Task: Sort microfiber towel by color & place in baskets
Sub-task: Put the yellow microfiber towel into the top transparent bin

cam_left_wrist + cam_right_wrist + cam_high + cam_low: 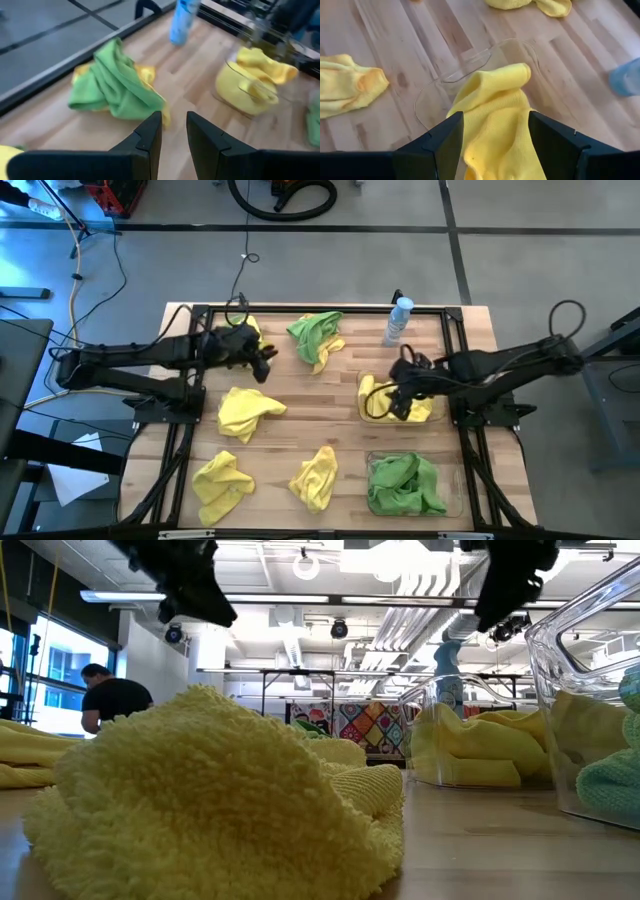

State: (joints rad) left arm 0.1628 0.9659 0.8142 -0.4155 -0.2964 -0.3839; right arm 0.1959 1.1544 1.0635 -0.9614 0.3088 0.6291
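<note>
Several yellow microfiber towels lie bunched on the wooden table (300, 430): one near the left (245, 412), two at the near edge (222, 485) (315, 477). A green towel (316, 332) (115, 82) lies on top of a yellow one at the far middle. The far basket (362, 383) (470, 62) holds yellow towels (492, 100); the near basket (370, 460) holds green ones (405, 485). My right gripper (400, 402) (495, 117) hangs open above the far basket. My left gripper (265, 365) (174, 117) is in the air at the far left, narrowly open and empty.
A light blue bottle (398, 320) (182, 20) stands at the far edge, behind the far basket. A black metal frame (455, 360) runs round the table. Another yellow towel (247, 328) lies under my left arm. A person (110, 700) is in the room beyond.
</note>
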